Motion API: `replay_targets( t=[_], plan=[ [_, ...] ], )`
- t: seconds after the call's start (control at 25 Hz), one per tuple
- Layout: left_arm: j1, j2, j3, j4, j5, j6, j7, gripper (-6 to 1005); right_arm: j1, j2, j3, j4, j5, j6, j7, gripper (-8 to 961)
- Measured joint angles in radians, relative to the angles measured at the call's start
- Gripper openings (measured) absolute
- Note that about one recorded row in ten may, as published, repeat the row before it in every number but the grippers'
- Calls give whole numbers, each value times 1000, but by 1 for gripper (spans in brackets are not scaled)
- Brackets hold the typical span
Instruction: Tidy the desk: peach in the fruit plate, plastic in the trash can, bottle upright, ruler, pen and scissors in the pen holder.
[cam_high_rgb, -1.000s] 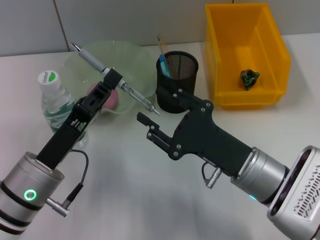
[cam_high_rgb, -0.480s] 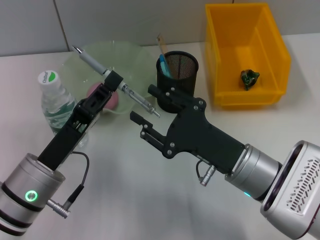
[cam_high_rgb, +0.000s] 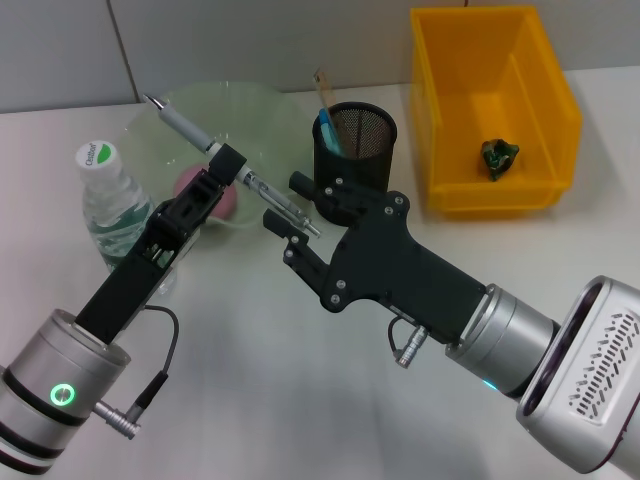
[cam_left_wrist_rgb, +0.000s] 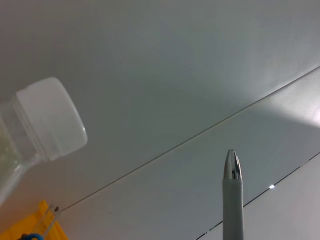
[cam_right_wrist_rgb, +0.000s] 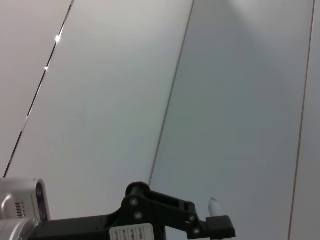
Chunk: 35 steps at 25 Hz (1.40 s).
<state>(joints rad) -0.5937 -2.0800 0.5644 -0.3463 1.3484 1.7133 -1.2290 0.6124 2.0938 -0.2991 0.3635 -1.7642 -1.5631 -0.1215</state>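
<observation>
Up above the desk, the left gripper (cam_high_rgb: 226, 163) was clamped on the grey pen (cam_high_rgb: 225, 164), gripping it near mid-barrel so that the pen slanted across the head view, one end high over the green fruit plate (cam_high_rgb: 268, 115) and the other end pointing down toward the pen holder (cam_high_rgb: 355, 163). The right gripper (cam_high_rgb: 291, 213) had its two fingers spread apart on either side of the pen's lower end (whether they touched it could not be told). In the left wrist view the pen's metal tip (cam_left_wrist_rgb: 232, 165) stood against the wall panels, with the bottle's white cap (cam_left_wrist_rgb: 49, 117) off to one side. The peach (cam_high_rgb: 229, 198) lay in the fruit plate, partly hidden behind the left arm. The water bottle (cam_high_rgb: 108, 208) stood upright just beside the plate. The black mesh pen holder held a ruler (cam_high_rgb: 322, 90) and blue-handled scissors (cam_high_rgb: 329, 134). Crumpled green plastic (cam_high_rgb: 498, 155) sat inside the yellow trash bin (cam_high_rgb: 440, 130) at the far right.
</observation>
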Motion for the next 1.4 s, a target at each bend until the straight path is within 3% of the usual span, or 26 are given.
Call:
replay_targets(
  t=[0.48, 0.92, 1.4],
  plan=[
    [3, 0, 0, 0, 0, -2, 9, 200, 9, 0, 2, 1, 0, 17, 0, 335],
    [-2, 0, -1, 1, 0, -2, 10, 204, 18, 0, 14, 3, 0, 19, 6, 182],
    [-1, 0, -12, 6, 14, 1, 11, 209, 18, 0, 14, 3, -7, 22, 14, 133]
  ],
)
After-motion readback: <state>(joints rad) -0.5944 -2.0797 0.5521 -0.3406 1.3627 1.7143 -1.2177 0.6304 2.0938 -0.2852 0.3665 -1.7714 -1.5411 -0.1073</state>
